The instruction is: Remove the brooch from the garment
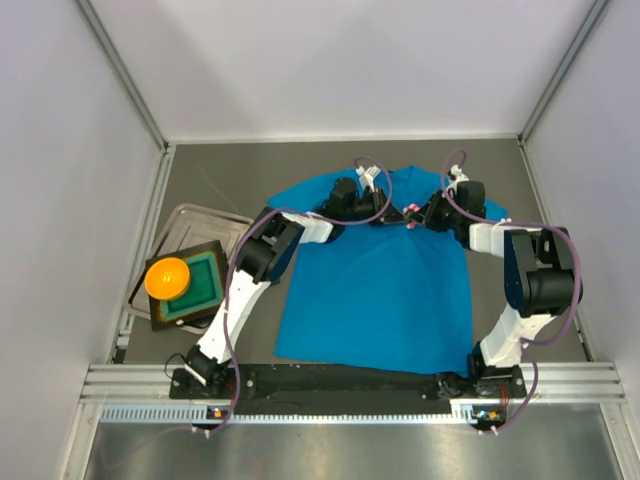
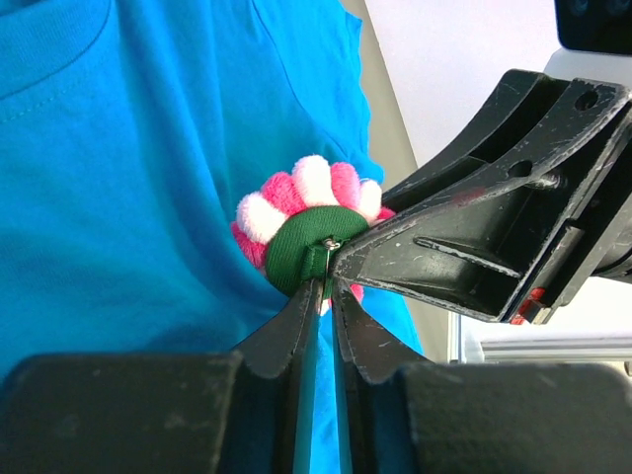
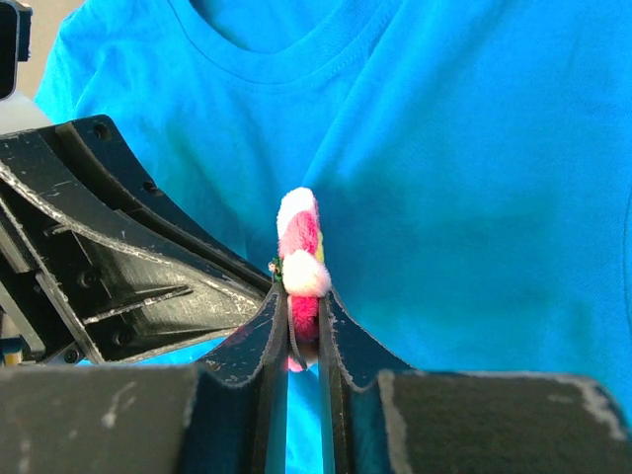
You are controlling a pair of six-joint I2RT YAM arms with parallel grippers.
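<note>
- At the far left of the table (image 1: 225,175), a tray (image 1: 195,216) carries a green pad and an orange bowl (image 1: 167,277). Both lie well apart from the work.
- The left end effector (image 2: 324,288) is set at the back of the brooch (image 2: 304,202). Its jaws stand nearly together at the small metal pin fitting on the green backing. Whether they actually bite on it cannot be told.
- The brooch sits on the garment (image 1: 380,290) just below the collar, between the two end effectors. It is tipped up on edge, so that its back is turned to the left wrist view.
- The brooch is judged light and soft. Its plush petals will squash under pressure and may slip from a pinch. The backing disc and pin are likely the only stiff parts, so the rim of the disc and the clasp are the places to be held.
- The garment is thin and limp and is expected to be dragged up with the pin unless it is freed first.
- The right end effector (image 3: 303,314) is clenched on the brooch edge-on, with petals squeezed between its fingers.
- Where the pin passes through the cloth is hidden, and whether the clasp is undone cannot be made out.
- The lower part of the brooch is covered by fingers. In the top view it shows only as a pink speck.
</note>
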